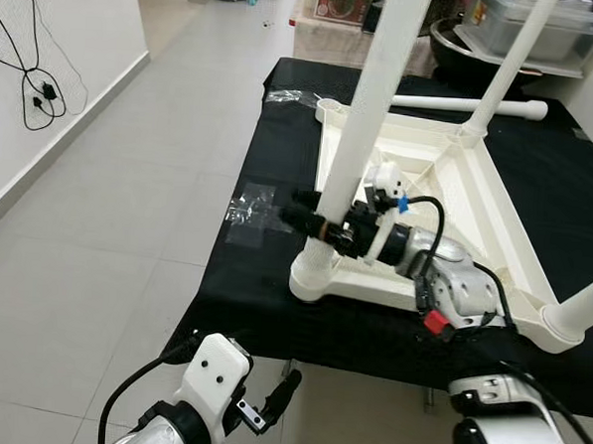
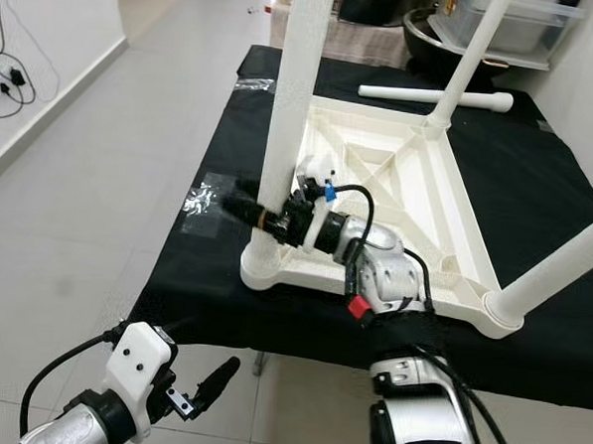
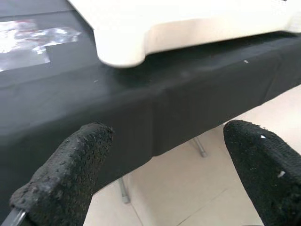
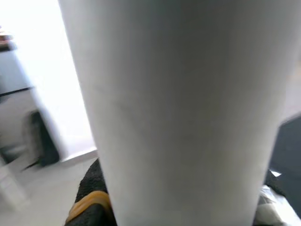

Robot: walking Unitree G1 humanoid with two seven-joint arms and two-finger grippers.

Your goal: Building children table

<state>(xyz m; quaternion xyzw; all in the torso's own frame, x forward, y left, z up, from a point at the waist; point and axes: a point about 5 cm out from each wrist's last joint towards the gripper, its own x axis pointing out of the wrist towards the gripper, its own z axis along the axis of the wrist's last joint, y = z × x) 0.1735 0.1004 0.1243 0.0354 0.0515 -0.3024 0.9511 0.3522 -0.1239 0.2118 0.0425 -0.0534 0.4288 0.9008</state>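
While the white tabletop [image 1: 458, 181] lies upside down on the black-covered surface [image 1: 263, 300], three legs are seen standing in its corner sockets, and a fourth leg [image 1: 472, 106] lies loose on the cloth beyond the far edge of the frame. The near-left leg [image 1: 367, 116] is pinched low down, just above its socket, between the fingers of the right gripper [image 1: 321, 226]; in the right wrist view the white tube fills the gap between them. By judgement, this leg is being seated or tightened, and the last leg is left to be fitted. The left gripper [image 1: 267, 404] is held just in front of the near edge of the surface, its fingers [image 3: 66, 183] spread apart and closed on nothing. The gripped socket sits close to the near edge of the cloth, so little margin is left there; open tiled floor [image 1: 128, 203] is available to the left.
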